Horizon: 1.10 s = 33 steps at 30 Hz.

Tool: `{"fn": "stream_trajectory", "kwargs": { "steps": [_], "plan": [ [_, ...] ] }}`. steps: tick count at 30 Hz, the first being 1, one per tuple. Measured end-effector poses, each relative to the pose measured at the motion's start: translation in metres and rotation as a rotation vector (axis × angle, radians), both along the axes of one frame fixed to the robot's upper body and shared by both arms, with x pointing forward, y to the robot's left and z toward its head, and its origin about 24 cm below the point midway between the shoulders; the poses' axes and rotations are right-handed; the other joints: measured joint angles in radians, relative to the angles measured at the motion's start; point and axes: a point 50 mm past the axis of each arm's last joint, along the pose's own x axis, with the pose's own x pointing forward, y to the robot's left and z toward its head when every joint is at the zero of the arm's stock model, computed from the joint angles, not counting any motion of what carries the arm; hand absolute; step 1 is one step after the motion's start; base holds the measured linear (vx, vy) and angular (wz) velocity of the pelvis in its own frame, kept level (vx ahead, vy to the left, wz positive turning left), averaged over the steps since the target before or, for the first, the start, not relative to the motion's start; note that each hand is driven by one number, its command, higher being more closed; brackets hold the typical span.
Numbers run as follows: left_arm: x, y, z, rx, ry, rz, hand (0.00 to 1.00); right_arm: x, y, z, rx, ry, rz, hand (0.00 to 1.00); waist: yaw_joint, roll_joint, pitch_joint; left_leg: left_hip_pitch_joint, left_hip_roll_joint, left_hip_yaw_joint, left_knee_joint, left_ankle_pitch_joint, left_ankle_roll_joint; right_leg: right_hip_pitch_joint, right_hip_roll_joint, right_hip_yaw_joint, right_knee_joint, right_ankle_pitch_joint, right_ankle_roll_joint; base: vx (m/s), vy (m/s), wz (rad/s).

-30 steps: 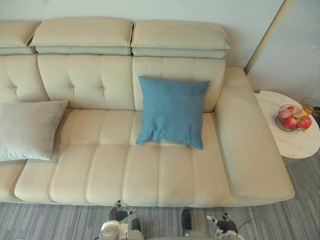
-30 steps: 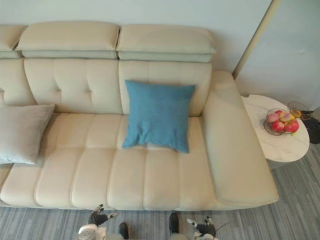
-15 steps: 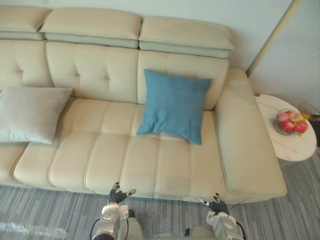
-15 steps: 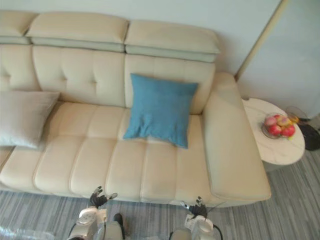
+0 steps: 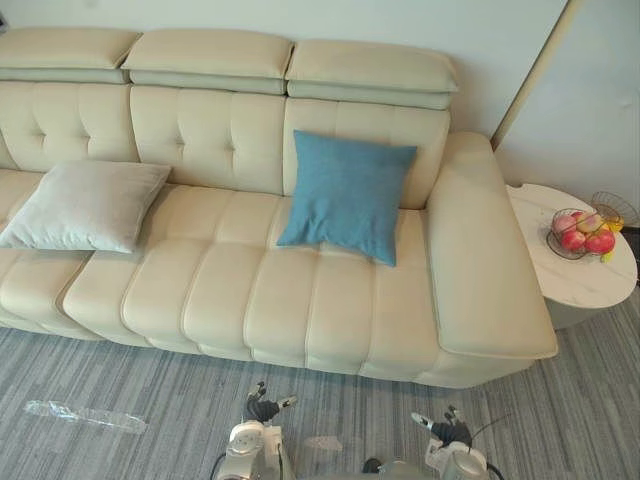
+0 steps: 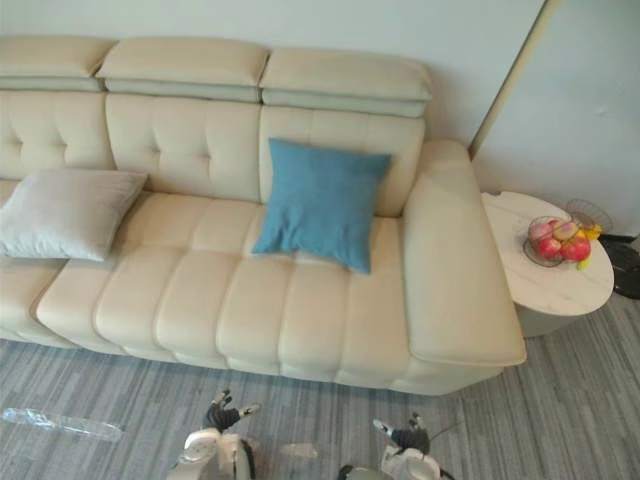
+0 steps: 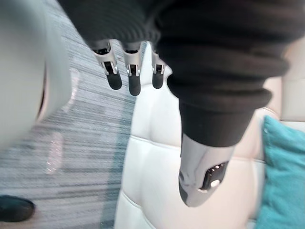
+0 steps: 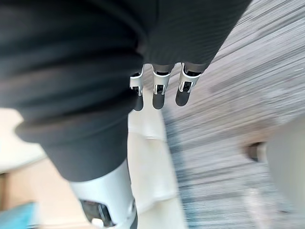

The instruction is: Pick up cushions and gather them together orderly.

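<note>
We find the left hand point(image 5: 262, 407) low over the striped grey carpet point(image 5: 130, 370), in front of the sofa's point(image 5: 290, 300) front edge. Its fingers point(image 7: 134, 81) hang straight and loose, the thumb point(image 7: 202, 176) stands apart from them, and it holds nothing. The right hand point(image 5: 445, 427) hangs the same way further along the front edge. Its fingers point(image 8: 159, 93) are straight and spread, and it is empty too. Both hands are well apart from the cushions.

On the cream sofa we see the blue cushion point(image 5: 347, 195) propped upright against the backrest, near the right end and just beside the wide armrest point(image 5: 480, 260). The grey cushion point(image 5: 88, 205) lies tilted toward the left end of the seat, its far edge resting against the backrest. The two cushions are well apart, with bare seat between them.

Past the armrest stands a round white side table point(image 5: 590, 285) with a wire basket point(image 5: 582, 235) of fruit. A clear plastic strip point(image 5: 85, 415) lies on the carpet before the sofa's left part.
</note>
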Motion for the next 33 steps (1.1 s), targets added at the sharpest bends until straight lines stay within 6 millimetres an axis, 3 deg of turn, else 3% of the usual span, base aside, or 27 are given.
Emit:
{"fn": "stream_trajectory", "kwargs": {
  "steps": [3,8,15,16,23,27,33],
  "plan": [
    [-0.015,0.023,-0.004,0.057,0.051,0.006,0.0,-0.01,0.005,-0.006,0.036,0.041,0.011,0.0,-0.015,-0.024,-0.025,0.052,-0.064,0.034,-0.107,0.042,0.03,0.049,-0.021,0.047,-0.155,0.095,0.031,-0.04,0.181,-0.15],
    [-0.028,0.034,-0.009,0.081,0.103,0.004,0.0,-0.022,0.0,-0.01,0.037,0.092,-0.017,0.0,-0.031,-0.024,-0.046,0.065,-0.127,0.026,-0.182,0.081,0.056,0.094,-0.044,0.056,-0.267,0.156,0.037,0.01,0.103,0.12],
    [-0.035,0.033,-0.012,0.081,0.133,-0.03,0.0,-0.022,-0.005,-0.011,0.036,0.107,-0.033,0.0,-0.033,-0.009,-0.049,0.119,-0.134,-0.012,-0.223,0.095,0.046,0.143,-0.031,0.049,-0.296,0.159,0.034,0.05,-0.023,0.04],
    [-0.038,0.039,-0.014,0.092,0.161,-0.052,0.0,-0.028,-0.014,-0.011,0.004,0.136,0.002,0.0,-0.046,-0.042,-0.045,0.205,-0.148,-0.036,-0.315,0.107,0.041,0.197,-0.027,0.058,-0.328,0.152,0.022,0.0,0.0,0.0],
    [-0.039,0.039,-0.014,0.095,0.163,-0.061,0.0,-0.029,-0.015,-0.011,0.003,0.139,0.0,0.0,-0.048,-0.042,-0.045,0.208,-0.153,-0.037,-0.343,0.122,0.041,0.191,-0.03,0.055,-0.33,0.152,0.022,-0.01,-0.002,0.01],
    [-0.038,0.039,-0.014,0.101,0.164,-0.092,0.0,-0.03,-0.015,-0.011,0.005,0.145,0.0,0.0,-0.052,-0.038,-0.045,0.219,-0.167,-0.035,-0.432,0.17,0.044,0.161,-0.036,0.058,-0.33,0.152,0.023,0.0,0.0,0.0],
    [-0.039,0.037,-0.014,0.102,0.174,-0.136,0.0,-0.032,-0.015,-0.012,0.01,0.158,-0.01,0.0,-0.072,-0.014,-0.036,0.221,-0.171,-0.037,-0.447,0.174,0.046,0.158,-0.032,0.101,-0.32,0.141,0.012,0.04,-0.006,0.01]
  ]
}}
